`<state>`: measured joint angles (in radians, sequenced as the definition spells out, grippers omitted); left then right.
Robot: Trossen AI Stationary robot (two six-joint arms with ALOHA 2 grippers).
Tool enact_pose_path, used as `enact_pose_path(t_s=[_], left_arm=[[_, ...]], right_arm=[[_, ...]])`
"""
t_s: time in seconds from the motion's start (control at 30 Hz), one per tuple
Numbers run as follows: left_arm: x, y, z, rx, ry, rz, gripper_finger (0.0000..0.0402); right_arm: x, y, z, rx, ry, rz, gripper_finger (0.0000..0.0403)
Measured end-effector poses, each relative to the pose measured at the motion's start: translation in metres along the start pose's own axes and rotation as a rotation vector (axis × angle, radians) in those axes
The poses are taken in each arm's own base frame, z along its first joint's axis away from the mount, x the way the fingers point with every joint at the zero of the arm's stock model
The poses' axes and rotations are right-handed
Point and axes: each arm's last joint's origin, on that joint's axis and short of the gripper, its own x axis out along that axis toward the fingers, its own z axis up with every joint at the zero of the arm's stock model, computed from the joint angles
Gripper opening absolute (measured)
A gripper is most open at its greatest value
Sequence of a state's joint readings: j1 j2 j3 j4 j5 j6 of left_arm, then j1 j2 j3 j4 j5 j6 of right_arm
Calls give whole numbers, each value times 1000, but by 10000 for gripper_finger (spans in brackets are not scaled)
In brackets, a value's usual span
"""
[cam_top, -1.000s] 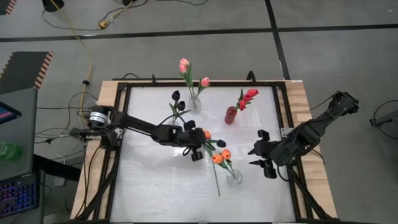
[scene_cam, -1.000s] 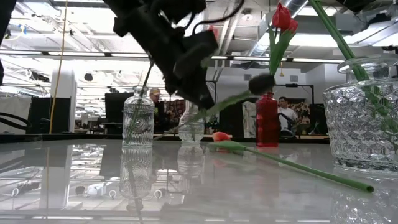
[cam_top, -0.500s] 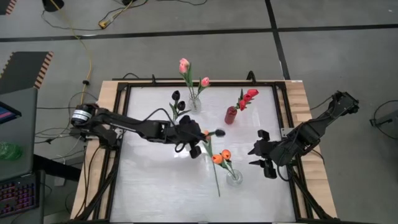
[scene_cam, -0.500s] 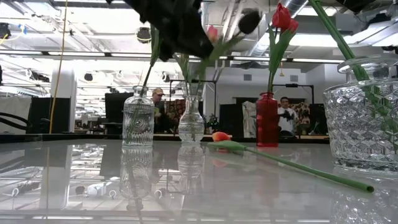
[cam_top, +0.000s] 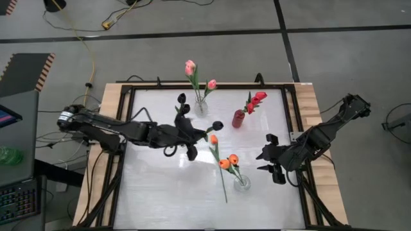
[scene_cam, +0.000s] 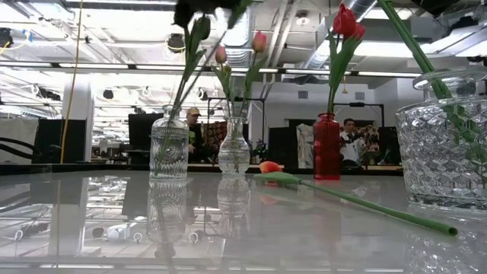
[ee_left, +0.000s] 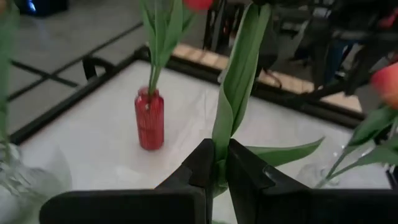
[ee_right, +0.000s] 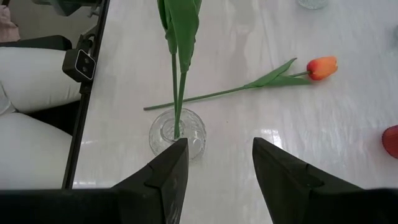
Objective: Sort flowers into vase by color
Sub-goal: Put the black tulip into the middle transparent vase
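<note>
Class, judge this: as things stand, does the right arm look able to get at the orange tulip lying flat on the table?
Probably yes. The right gripper is open and holds nothing, and the lying orange tulip has bare table around it. Only the clear vase stands close to its stem end.

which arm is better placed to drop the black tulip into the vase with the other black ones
Left. The left gripper is already shut on the black tulip stem, right beside the clear vase holding black tulips. The right gripper is open and empty, across the table.
</note>
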<state>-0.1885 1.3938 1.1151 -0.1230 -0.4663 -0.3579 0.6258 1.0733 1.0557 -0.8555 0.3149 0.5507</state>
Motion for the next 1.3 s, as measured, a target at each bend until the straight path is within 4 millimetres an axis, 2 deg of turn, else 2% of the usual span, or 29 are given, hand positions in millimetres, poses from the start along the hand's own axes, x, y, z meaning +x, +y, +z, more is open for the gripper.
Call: enact_pose_path(t_s=[0.27,0.53,0.87,1.07,1.17,1.3], left_arm=[[-38,-7,16,-7,-105,-5,22],[-65,-13,22,-25,-168,-10,22],[-100,-13,31,-8,-270,82,22],[-117,-5,35,30,-312,193,22],[-114,0,22,1,-317,216,22],[-100,7,-15,-31,-332,236,22]], right_arm=[[0,0,0,0,0,0,205],[0,0,0,0,0,0,205],[0,0,0,0,0,0,205],[0,0,0,0,0,0,205],[0,0,0,0,0,0,205],[0,0,0,0,0,0,205]])
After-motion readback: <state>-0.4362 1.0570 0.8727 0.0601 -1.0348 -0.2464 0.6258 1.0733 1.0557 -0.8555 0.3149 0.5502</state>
